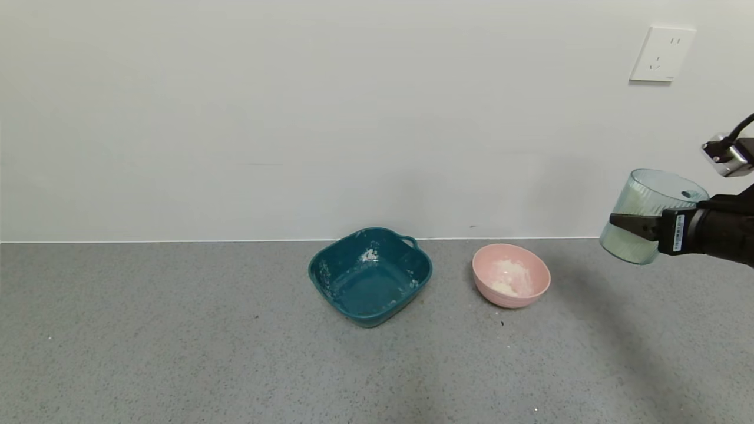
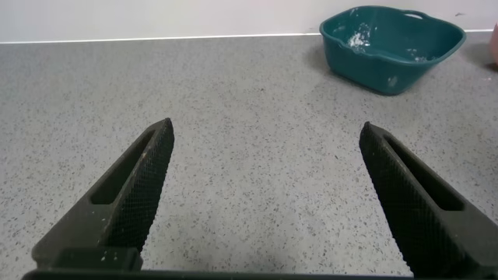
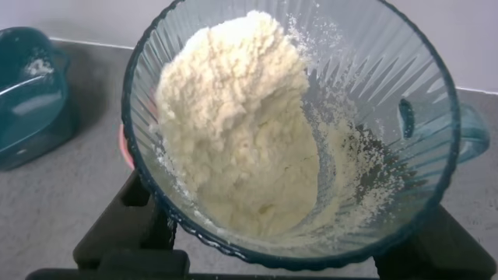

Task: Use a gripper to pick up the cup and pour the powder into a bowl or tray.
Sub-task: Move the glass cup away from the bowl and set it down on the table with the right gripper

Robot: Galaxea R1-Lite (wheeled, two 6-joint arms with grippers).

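My right gripper [image 1: 635,227] is shut on the ribbed pale green-blue cup [image 1: 648,206] and holds it in the air at the far right, to the right of and above the pale pink bowl [image 1: 511,275]. The cup leans clearly. In the right wrist view the cup [image 3: 381,85] is seen from above, with a heap of white powder [image 3: 233,117] piled against one side; the gripper [image 3: 284,253] has a black finger on each side of it. The bowl stands on the grey counter with white powder inside. My left gripper [image 2: 266,148] is open and empty over bare counter.
A dark teal squarish basin [image 1: 370,275] with powder smears stands left of the pink bowl, near the wall; it also shows in the left wrist view [image 2: 393,47] and the right wrist view [image 3: 31,93]. A wall socket [image 1: 661,54] is high on the right.
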